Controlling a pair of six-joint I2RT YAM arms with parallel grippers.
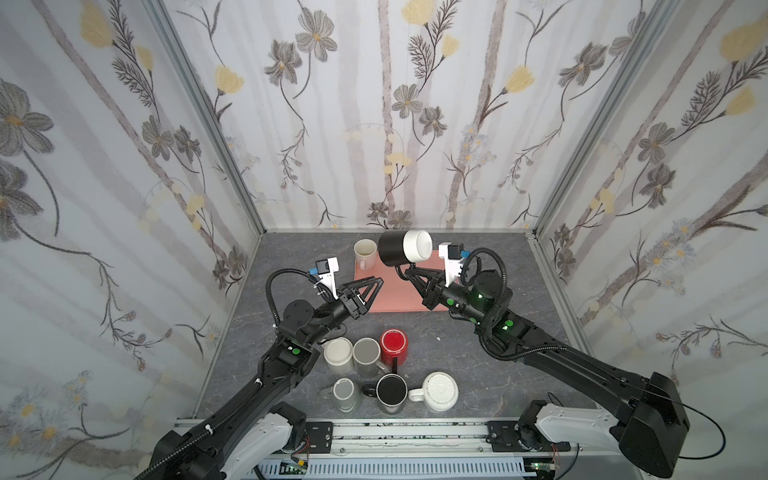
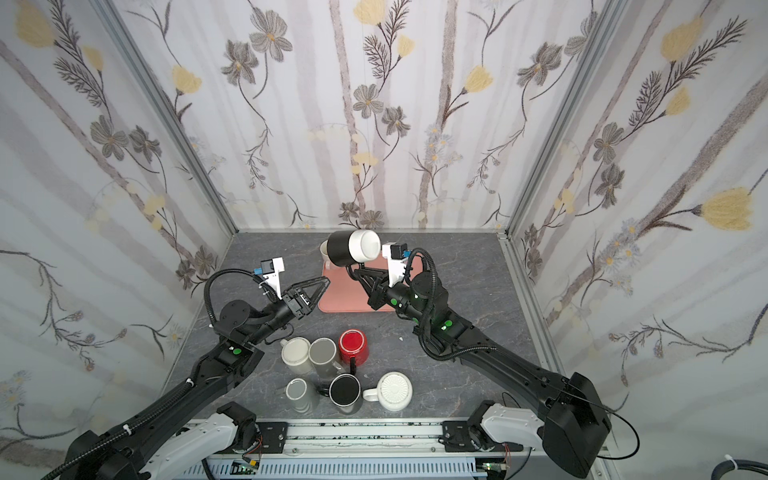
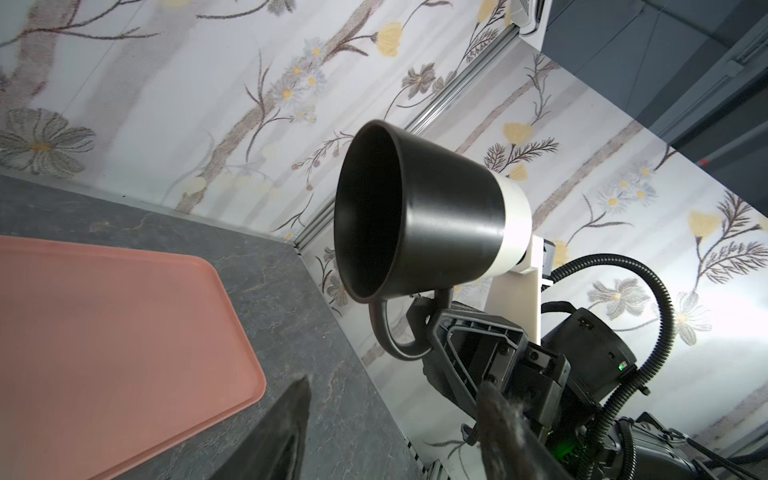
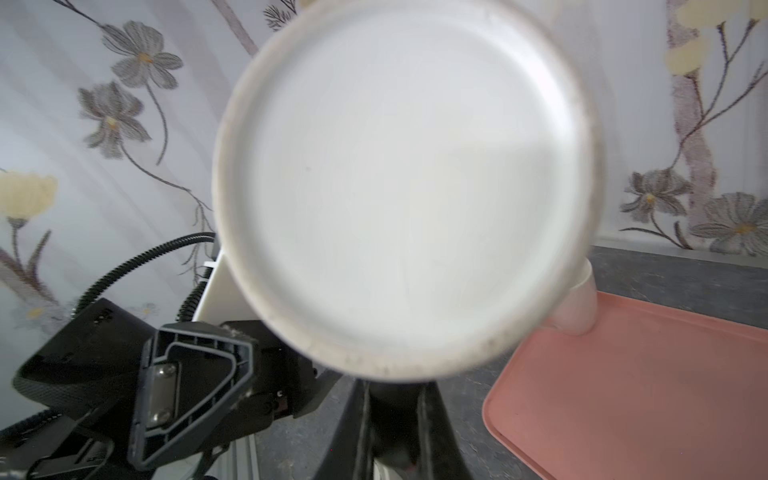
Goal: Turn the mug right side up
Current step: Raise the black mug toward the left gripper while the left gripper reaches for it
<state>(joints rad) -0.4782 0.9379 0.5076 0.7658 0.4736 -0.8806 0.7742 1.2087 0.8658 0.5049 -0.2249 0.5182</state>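
Note:
The mug (image 1: 394, 250) (image 2: 344, 250) is black with a white base and hangs on its side above the pink tray (image 1: 399, 300) (image 2: 345, 300). Its mouth faces left in both top views. My right gripper (image 1: 405, 272) (image 2: 355, 272) (image 4: 395, 390) is shut on the mug's handle. In the right wrist view the white base (image 4: 407, 178) fills most of the picture. The left wrist view looks into the dark mouth of the mug (image 3: 436, 216). My left gripper (image 1: 374, 283) (image 2: 322, 285) (image 3: 397, 384) is open and empty, over the tray's left edge and left of the mug.
A cream mug (image 1: 365, 254) (image 4: 577, 309) stands upright at the tray's back left corner. Several mugs cluster near the front edge, among them a red one (image 1: 394, 343), a black one (image 1: 391, 390) and a white one (image 1: 440, 390). Patterned walls close in three sides.

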